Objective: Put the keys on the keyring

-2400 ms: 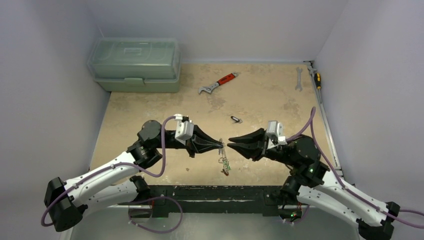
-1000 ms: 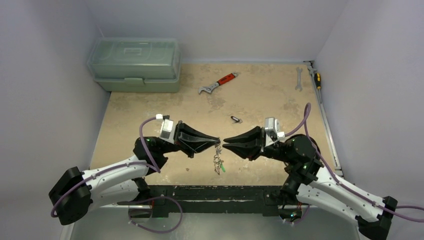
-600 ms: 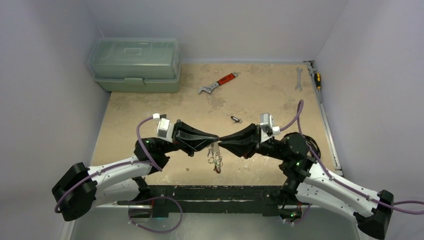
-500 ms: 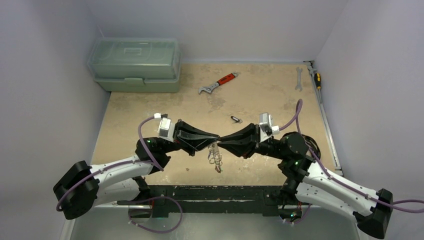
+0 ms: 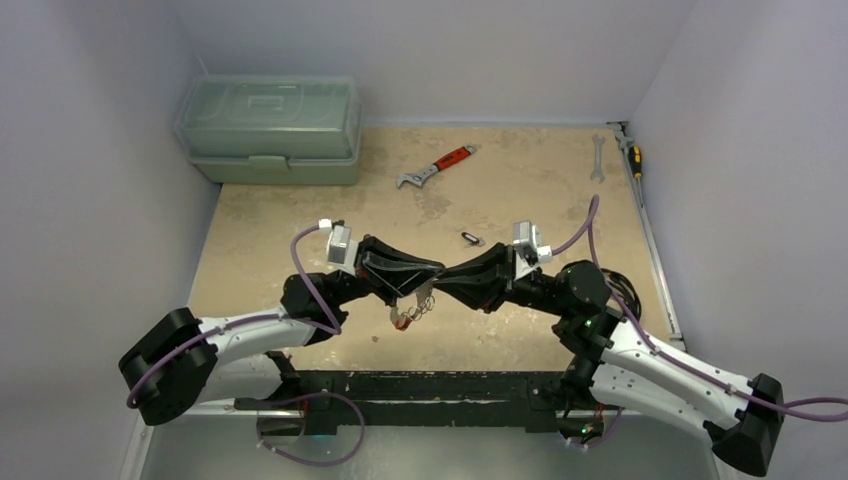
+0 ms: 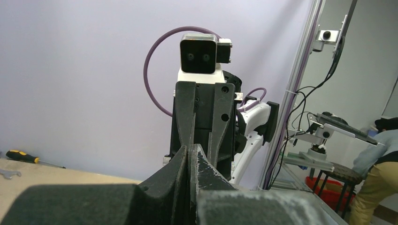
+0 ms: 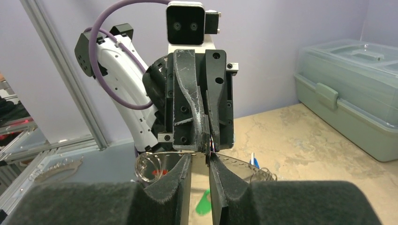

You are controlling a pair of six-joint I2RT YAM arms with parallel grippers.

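The keyring (image 5: 418, 298) hangs above the table (image 5: 520, 190) near its front middle, with keys (image 5: 403, 319) dangling in a bunch below it. In the right wrist view a green tag (image 7: 204, 203) and a blue tag (image 7: 254, 161) show among them. The left gripper (image 5: 437, 271) is fully closed, pinching the keyring at its tip. The right gripper (image 5: 447, 279) meets it nose to nose, jaws a little apart with the left tip at the gap; whether they grip anything cannot be told. A loose key (image 5: 472, 238) lies on the table just behind. Farther back lie a wrench (image 5: 437, 166), a toolbox (image 5: 270, 125) and a spanner (image 5: 598, 157).
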